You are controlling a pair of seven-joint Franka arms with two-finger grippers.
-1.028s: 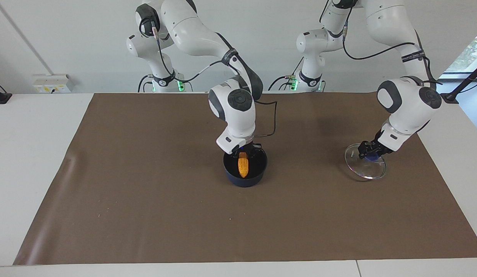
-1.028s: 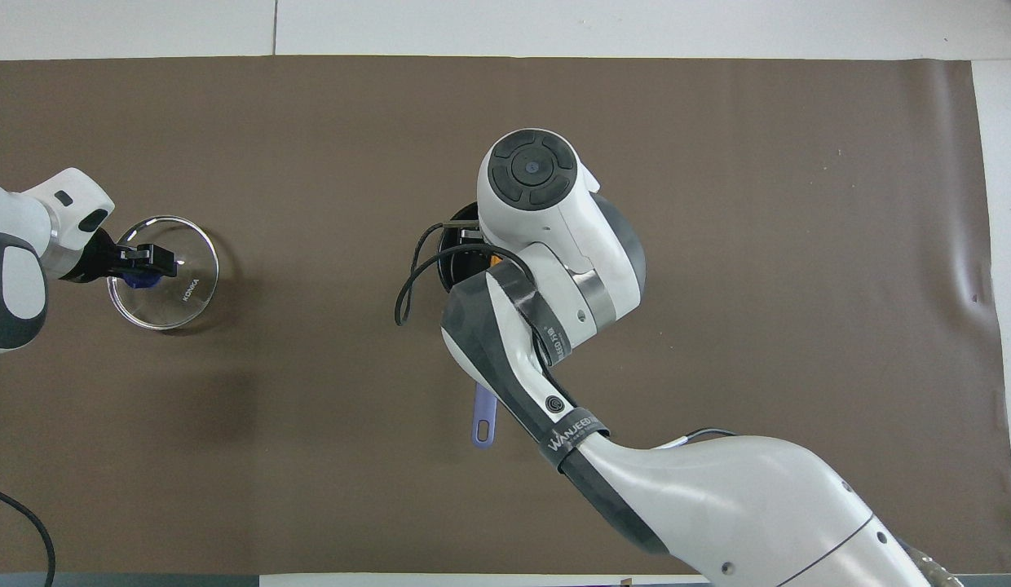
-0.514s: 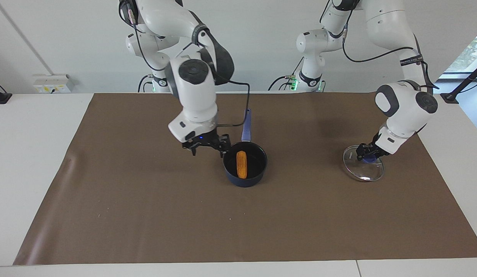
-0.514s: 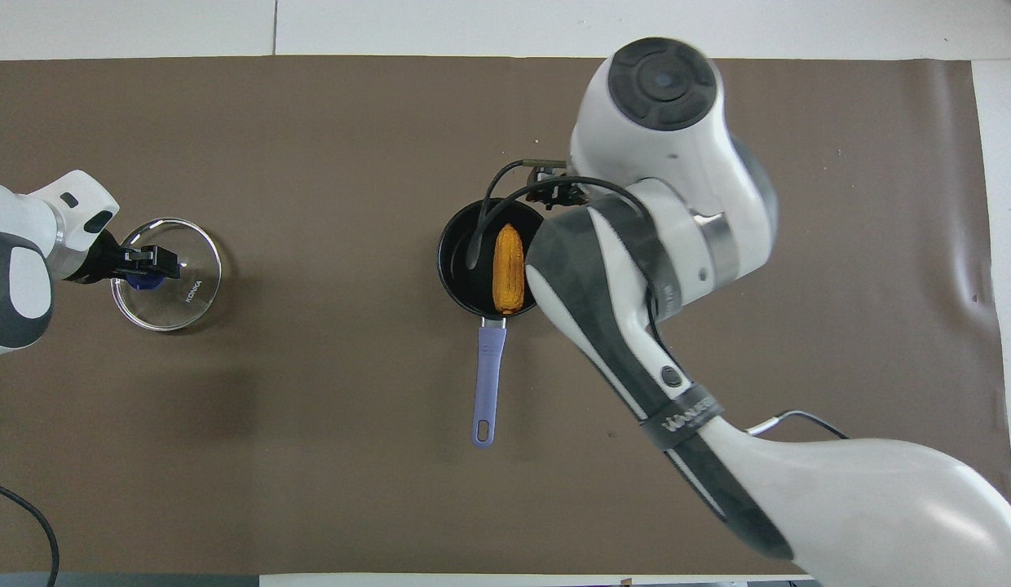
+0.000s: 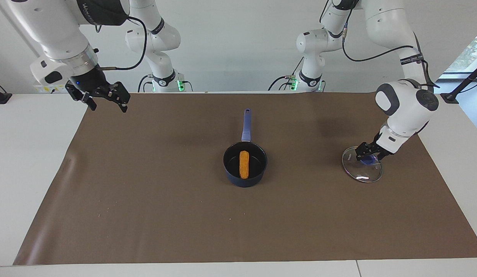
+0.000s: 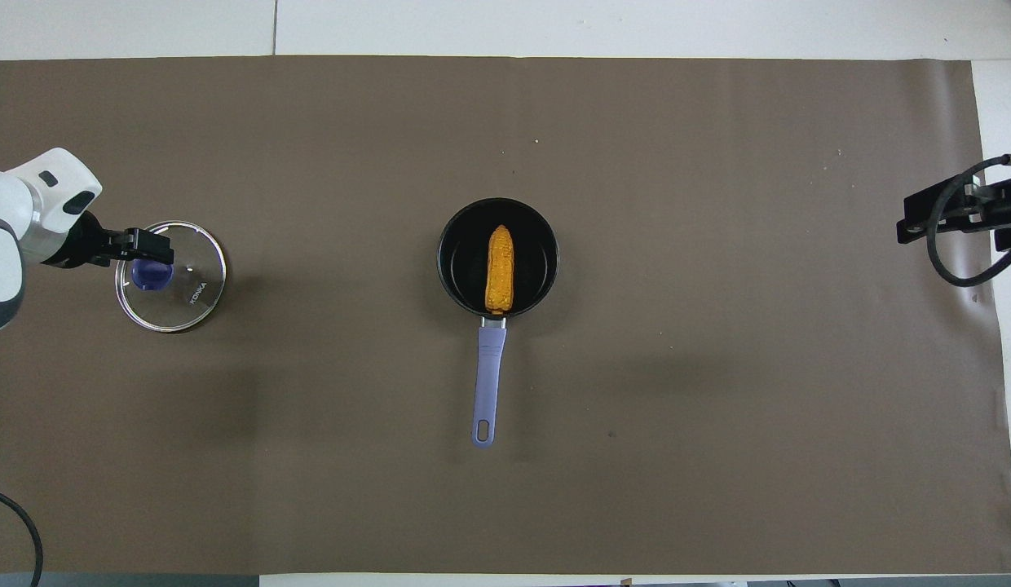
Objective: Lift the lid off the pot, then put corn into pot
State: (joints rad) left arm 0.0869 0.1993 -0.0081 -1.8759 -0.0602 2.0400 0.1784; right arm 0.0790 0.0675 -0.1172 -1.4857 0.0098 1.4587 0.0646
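Corn (image 6: 499, 270) in pot (image 6: 455, 259), tapered tip away from robots, left jaws open above lid (image 6: 189, 292) knob, right jaws open.

Count on the table: one pot (image 5: 245, 164), one corn cob (image 5: 244, 164) inside it, one glass lid (image 5: 362, 170), one brown mat (image 5: 146, 200), two grippers.

Corn's in! The small yellow-orange corn cob (image 5: 244, 164) lies inside the round dark navy saucepan (image 5: 245, 165) mid-counter, its long blue-purple handle pointing toward the robots. Toward the left arm's end, the clear glass lid with a metal rim (image 5: 362, 169) sits on the brown mat (image 5: 154, 200), the left tool (image 5: 369, 154) open above its blue knob. The right tool (image 5: 104, 99) hangs open, high over the mat's edge.
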